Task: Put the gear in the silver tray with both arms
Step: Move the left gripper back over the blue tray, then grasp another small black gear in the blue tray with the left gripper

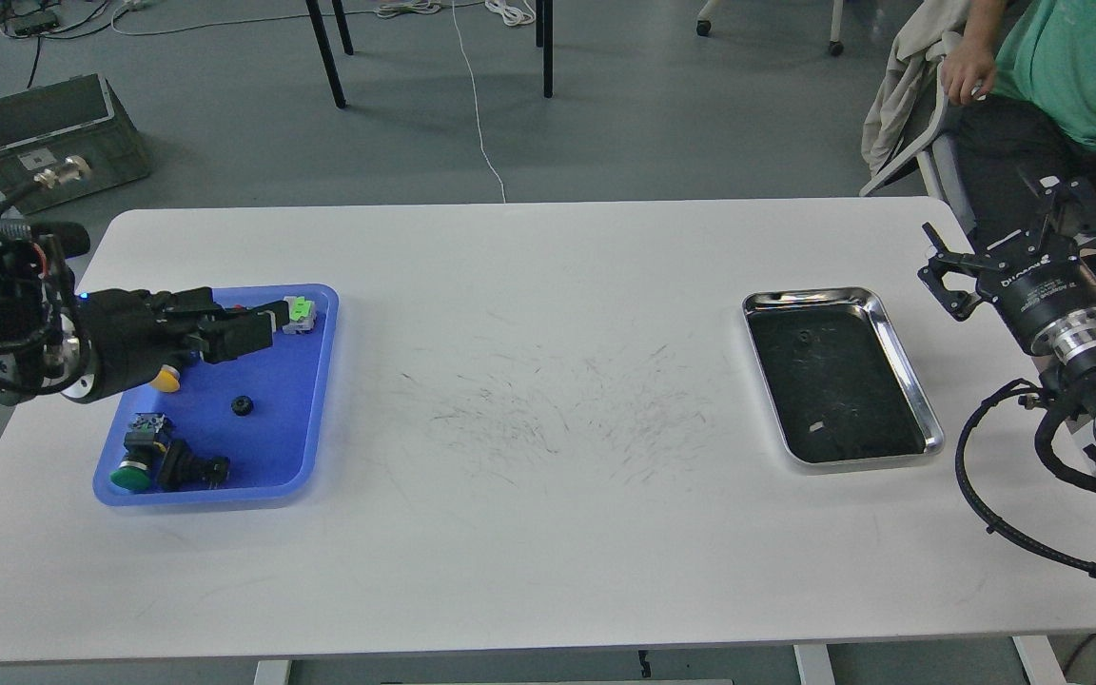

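The gear (242,405) is a small black part lying on the floor of the blue tray (274,447) at the table's left. My left gripper (267,323) reaches in from the left, low over the back half of that tray, fingers a little apart and empty, above and behind the gear. The silver tray (902,352) lies at the right with a dark scratched floor and a small dark part (803,335) near its back end. My right gripper (1005,233) is open wide and empty, just right of and behind the silver tray.
The blue tray also holds a green push-button (132,473), a black one (191,468), a yellow one (166,381) and a grey-green switch (299,311). A seated person in a green shirt (1071,67) is behind the right arm. A grey crate (44,133) stands on the floor.
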{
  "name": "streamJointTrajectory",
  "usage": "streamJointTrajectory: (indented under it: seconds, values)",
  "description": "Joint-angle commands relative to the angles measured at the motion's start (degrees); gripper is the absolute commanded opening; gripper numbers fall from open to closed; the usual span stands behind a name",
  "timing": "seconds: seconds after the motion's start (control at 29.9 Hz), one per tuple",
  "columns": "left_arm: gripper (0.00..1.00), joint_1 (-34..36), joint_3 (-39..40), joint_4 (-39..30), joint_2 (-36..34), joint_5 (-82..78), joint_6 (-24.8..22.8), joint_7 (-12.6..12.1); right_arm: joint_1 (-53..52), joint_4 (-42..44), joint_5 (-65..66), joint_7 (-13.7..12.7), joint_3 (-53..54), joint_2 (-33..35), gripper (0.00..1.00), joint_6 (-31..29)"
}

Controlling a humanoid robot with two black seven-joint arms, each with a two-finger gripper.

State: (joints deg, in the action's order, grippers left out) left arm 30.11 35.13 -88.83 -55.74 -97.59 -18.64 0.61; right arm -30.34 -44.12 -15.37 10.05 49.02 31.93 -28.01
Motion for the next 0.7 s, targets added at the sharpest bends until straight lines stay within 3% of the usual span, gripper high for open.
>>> streamJointTrajectory:
  seconds: [0.0,0.4,0.67]
  values:
    - [0.98,0.0,-3.8,4.8,3.7,-6.5,3.5,0.4,0.0,0.0,0.1,0.0,-0.2,0.1,0.98,0.0]
    - [0.95,0.5,-9.9,19.1,10.3,-10.2,8.4,1.9,-0.9,1.4,0.8,-0.1,-0.9,0.1,0.98,0.0]
    - [0.93,0.5,-10.0,24.0,11.9,-10.1,8.5,2.5,-0.9,1.8,0.8,-0.1,-1.0,0.2,0.98,0.0]
